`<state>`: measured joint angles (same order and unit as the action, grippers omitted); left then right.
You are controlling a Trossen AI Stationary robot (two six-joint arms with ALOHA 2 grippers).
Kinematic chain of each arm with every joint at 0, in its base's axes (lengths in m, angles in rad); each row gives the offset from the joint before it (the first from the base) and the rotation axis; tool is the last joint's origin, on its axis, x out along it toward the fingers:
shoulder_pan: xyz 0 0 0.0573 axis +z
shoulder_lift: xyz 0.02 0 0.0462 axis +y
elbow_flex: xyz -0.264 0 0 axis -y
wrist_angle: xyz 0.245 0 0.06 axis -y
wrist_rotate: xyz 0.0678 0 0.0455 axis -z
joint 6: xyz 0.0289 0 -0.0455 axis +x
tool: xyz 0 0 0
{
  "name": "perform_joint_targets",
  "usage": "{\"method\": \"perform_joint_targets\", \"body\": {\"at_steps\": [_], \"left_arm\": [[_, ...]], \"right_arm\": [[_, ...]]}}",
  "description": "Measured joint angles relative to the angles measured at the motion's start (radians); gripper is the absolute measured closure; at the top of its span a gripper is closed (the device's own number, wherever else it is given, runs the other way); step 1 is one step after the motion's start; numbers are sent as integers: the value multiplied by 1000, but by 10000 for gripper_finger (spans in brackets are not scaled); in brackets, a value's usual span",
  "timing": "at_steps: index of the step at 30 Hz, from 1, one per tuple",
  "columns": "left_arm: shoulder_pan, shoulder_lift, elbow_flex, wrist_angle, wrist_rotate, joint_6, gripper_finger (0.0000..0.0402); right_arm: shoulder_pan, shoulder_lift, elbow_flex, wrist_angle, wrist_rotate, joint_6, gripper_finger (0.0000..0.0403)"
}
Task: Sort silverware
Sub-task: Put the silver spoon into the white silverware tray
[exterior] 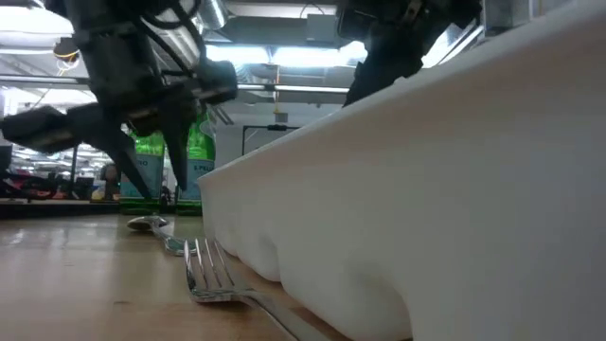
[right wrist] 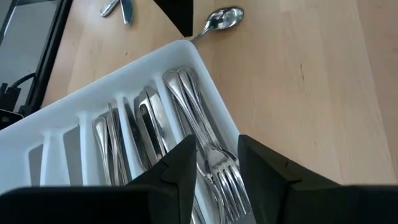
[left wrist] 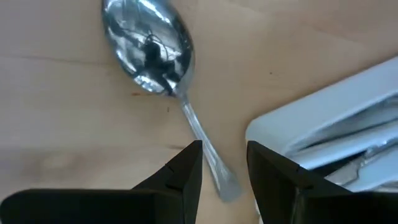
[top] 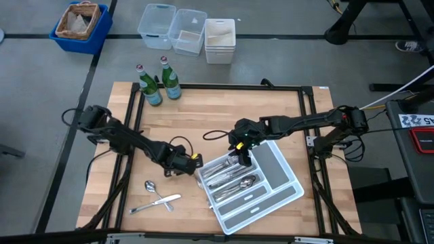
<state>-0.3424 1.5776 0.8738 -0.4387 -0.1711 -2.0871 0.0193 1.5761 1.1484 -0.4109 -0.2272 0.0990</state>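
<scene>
1. At the left of the high view, a spoon (top: 150, 186) and 2 crossed pieces (top: 157, 201), seemingly a knife and another utensil, are seen lying loose on the wooden table (top: 224, 115), near the front-left corner of the white divided tray (top: 288, 192).

2. The spoon is judged to be light, rigid and slick: polished metal lying flat on wood offers little for the fingers to get under. The thin handle (left wrist: 208, 148) is the better place to be gripped, across its width near the middle, since the rounded bowl (left wrist: 149, 43) would likely slip out.

3. The left gripper (top: 192, 161) is held low over the table between the loose spoon and the tray's corner, at the end of an arm stretched in from the left edge. In its wrist view the fingers (left wrist: 183, 177) are parted, straddling the far end of the spoon handle without being closed on it.

4. In the tray, forks (right wrist: 205, 140), knives and spoons are already laid in separate long compartments.

5. The right gripper (top: 241, 157) is poised over the tray's upper-left end, its arm reaching in from the right. Its fingers (right wrist: 180, 165) are spread above the fork compartment, and nothing is held.
</scene>
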Motion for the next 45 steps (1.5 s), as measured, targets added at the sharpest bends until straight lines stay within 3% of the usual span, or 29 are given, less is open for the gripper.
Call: {"method": "perform_joint_targets", "body": {"at_steps": [8,27,41,45], "left_arm": [[9,63,0,12,60,-35,286],[72,85,0,-69,25,-53,289],[85,88,0,-107,-35,59,390],[84,88,0,-98,-58,84,394]], "right_arm": [[0,0,0,-3,1,0,281],[0,0,0,-4,0,-1,281],[0,0,1,-3,0,-1,281],[0,0,1,-3,0,-1,281]]}}
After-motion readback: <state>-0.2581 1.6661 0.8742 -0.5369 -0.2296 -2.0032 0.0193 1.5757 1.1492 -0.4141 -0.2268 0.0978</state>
